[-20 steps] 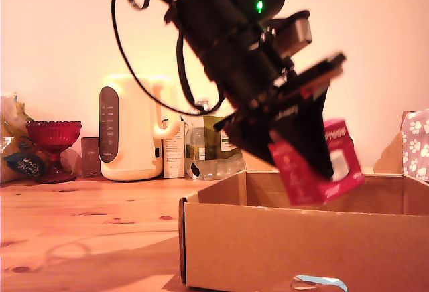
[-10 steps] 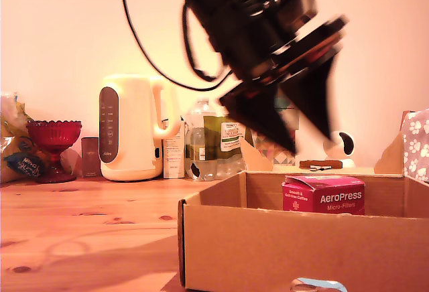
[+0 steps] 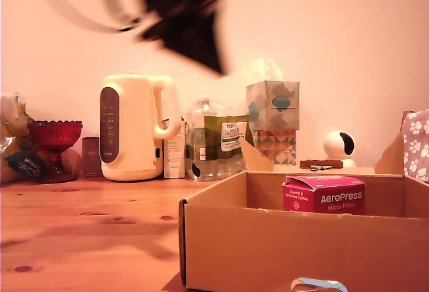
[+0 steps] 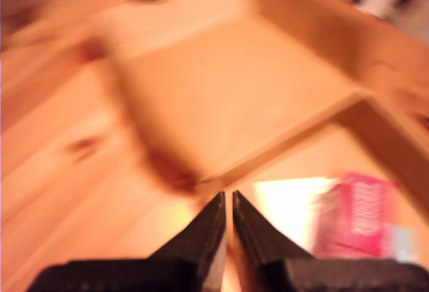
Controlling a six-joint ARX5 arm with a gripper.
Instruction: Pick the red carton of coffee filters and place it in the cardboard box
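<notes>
The red carton of coffee filters (image 3: 325, 195) lies inside the cardboard box (image 3: 268, 252), away from its far wall, with its white "AeroPress" print facing the exterior camera. My gripper (image 3: 213, 61) is a dark blur high up, above and to the exterior view's left of the box, well clear of the carton. In the wrist view its two dark fingertips (image 4: 216, 215) come almost together with nothing between them, so the gripper (image 4: 226, 197) is shut and empty. Beyond them the wrist view shows the carton (image 4: 352, 215) as a pink smear behind a box wall (image 4: 288, 138).
On the wooden table (image 3: 80, 232) behind the box stand a cream kettle (image 3: 131, 128), a red glass goblet (image 3: 53, 138), a water bottle with a green packet (image 3: 224, 138), a patterned tissue box (image 3: 273, 104) and a small white round camera (image 3: 338, 146). A paw-print cloth (image 3: 417, 141) shows at the right edge.
The carton was let go and now rests in the box. The arm has swung up and to the exterior view's left, away from the box.
</notes>
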